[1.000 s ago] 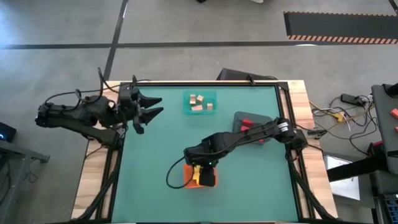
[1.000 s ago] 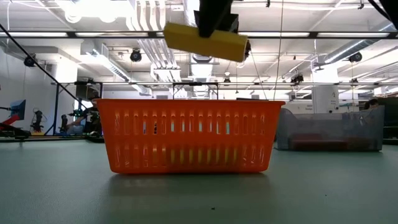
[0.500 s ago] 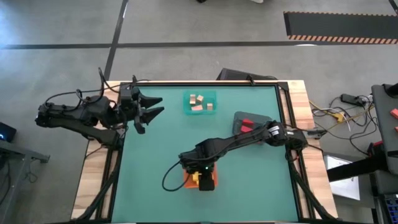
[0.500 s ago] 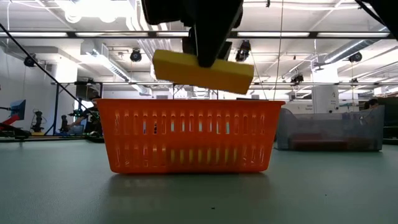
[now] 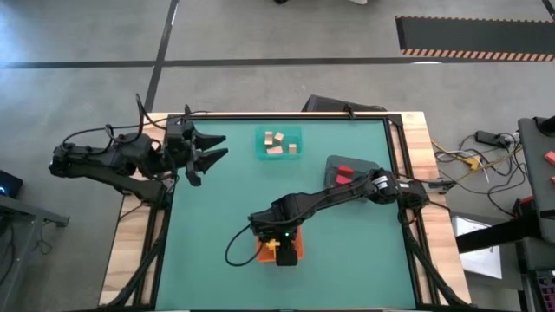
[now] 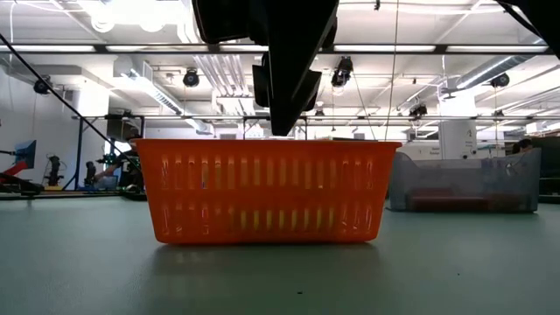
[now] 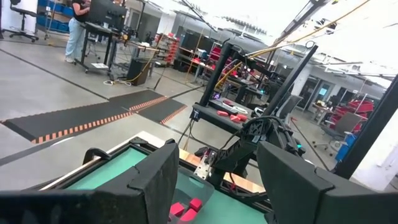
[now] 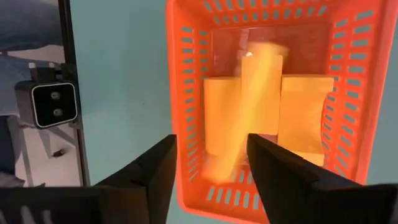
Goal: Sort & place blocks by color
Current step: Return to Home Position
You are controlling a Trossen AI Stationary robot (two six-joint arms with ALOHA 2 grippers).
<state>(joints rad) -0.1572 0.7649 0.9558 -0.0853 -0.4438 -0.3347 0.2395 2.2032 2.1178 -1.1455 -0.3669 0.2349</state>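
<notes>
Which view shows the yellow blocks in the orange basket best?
The right wrist view: it looks straight into the basket onto the yellow blocks. The high view has the right arm mostly over them, the low view only yellow behind the slots, the left wrist view none.

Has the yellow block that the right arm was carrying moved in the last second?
Yes. The yellow block has dropped from above the rim of the orange basket down inside it, released by the open right pincer.
</notes>
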